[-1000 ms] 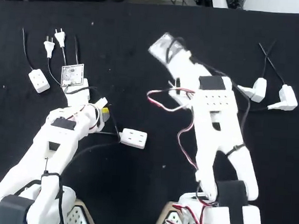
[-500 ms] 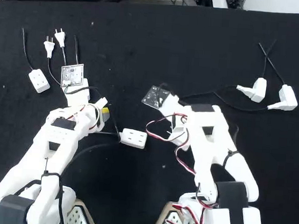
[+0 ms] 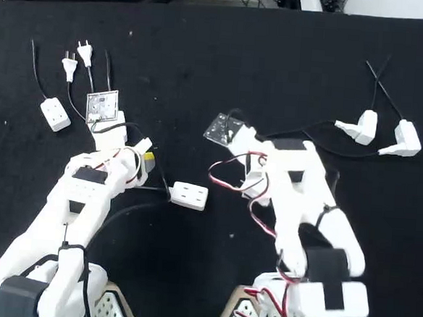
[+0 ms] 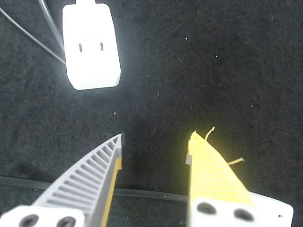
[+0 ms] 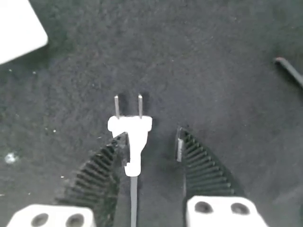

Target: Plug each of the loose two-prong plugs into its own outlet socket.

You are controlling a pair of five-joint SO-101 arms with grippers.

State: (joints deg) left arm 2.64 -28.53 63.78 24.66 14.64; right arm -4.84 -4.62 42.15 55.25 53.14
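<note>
"Two grippers. Is either one clenched?"

"Neither. The left gripper [image 4: 156, 137] is released, fingers spread, nothing between them. The right gripper [image 5: 150, 136] is released too. A plug [image 5: 130, 126] sits in its gap, prongs pointing away, touching one finger and apart from the other."

"What crowds the left one?"

"A small socket [image 4: 91, 47] lies flat just ahead of its tips, slots up, with thin cords running past one end. A black cable [image 4: 142, 194] crosses under the roots of the fingers."

"And around the right?"

"Black table [image 3: 205, 42] ahead of the prongs. The corner of a white block [image 5: 19, 28] is off to one side, and I cannot tell which piece it is. The plug's cord runs back between the fingers."

"What else is on the table?"

"From above, the flat plugs [image 3: 69, 66] lie side by side at the far left, beyond the small socket and nearest the far edge. The angled plugs [image 3: 359, 127] lie at the far right, with cords trailing toward the edge. A wide socket [image 3: 189, 195] rests between the two arms, with black cables leading from it toward the left arm."

"Where is there room?"

"A broad stretch of black table runs along the far edge between the flat plugs and the angled plugs."
</note>
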